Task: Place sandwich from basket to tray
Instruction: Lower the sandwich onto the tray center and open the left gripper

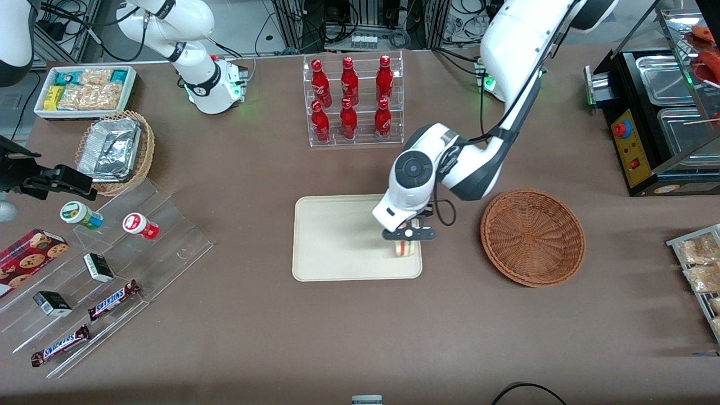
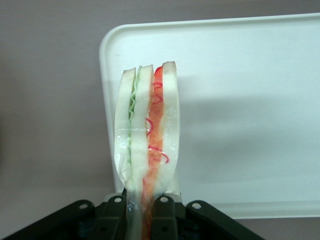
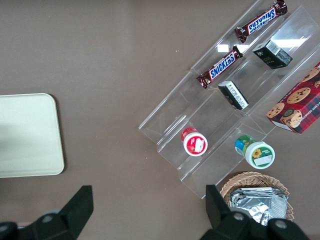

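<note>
Centrally, brown surface carries cream tray; round reddish-brown basket lies beside tray toward working arm's end, apart from it, nothing in it. Gripper over tray's corner nearest basket and front camera, fingers clamped on sandwich. Sandwich edge-on, wrapped in clear film, layers of red and green filling visible, at tray corner.

A brown table fills the scene — evenly lit, matte, casting soft shadows. Past its farther edge, cables and metal framing crowd a grey floor.
</note>
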Robot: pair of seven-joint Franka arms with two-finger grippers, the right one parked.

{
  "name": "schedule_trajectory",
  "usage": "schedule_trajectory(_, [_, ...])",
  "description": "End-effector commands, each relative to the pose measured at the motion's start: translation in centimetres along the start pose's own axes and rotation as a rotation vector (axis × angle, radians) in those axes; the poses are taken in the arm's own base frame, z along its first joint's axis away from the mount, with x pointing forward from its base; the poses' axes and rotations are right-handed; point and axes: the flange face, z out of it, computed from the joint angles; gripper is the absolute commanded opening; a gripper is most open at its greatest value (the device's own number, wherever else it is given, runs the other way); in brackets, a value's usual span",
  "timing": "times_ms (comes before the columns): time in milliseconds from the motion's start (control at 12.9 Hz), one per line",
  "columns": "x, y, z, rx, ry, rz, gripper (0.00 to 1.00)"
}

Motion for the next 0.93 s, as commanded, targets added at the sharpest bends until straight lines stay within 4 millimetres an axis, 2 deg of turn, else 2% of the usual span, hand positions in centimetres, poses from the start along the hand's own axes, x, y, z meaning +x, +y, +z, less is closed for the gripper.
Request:
schedule_trajectory(0, [0.4,2.8,0.9,-0.056,0.045,0.002,0.0])
schedule_trajectory(155, [0.4,3.1,2.4,-0.051,0.036,0.019,0.0])
schedule_trajectory(388, [0.7,3.3,3.4,-0.056,0.04,0.024,0.0])
schedule_trajectory(699, [0.1,4.0,4.9,-0.045,0.023,0.037,0.0])
schedule_trajectory(777, [0.1,4.0,5.2,-0.045,0.018,0.029,0.13])
schedule_trajectory(854, [0.2,4.0,5.1,-0.046,0.02,0.033,0.63])
